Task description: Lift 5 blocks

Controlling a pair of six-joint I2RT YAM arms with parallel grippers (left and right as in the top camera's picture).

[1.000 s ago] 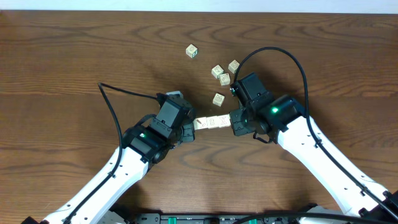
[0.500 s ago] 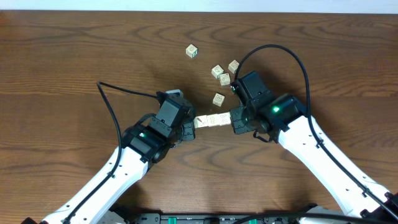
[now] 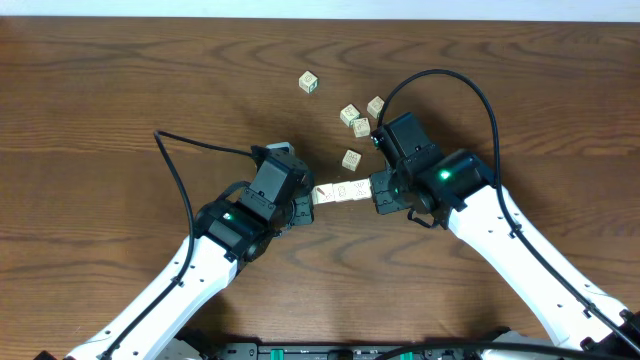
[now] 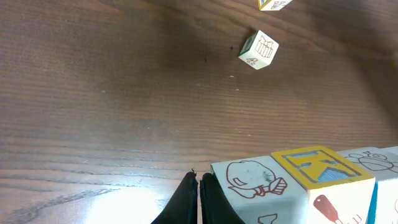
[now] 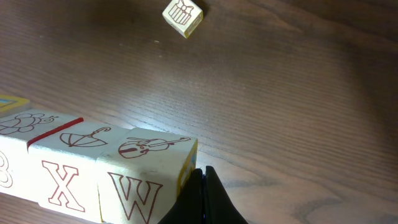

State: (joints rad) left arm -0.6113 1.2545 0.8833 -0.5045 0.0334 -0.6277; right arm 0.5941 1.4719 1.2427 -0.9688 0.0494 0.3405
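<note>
As the row of pale cream printed cubes (image 3: 340,193), pinched endwise between the clenched left gripper (image 3: 309,201) and right gripper (image 3: 373,190), is shifted slightly up-frame from a moment ago, lifting is judged begun.

cream blocks (image 3: 340,193), red letters and drawings, dark brown woodgrain table (image 3: 100,100)

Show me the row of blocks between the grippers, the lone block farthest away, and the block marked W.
row of blocks (image 3: 341,193): overhead view, middle of its top.
lone block (image 3: 309,82): overhead view, its top face.
block marked W (image 5: 134,193): right wrist view, the W face.
</note>
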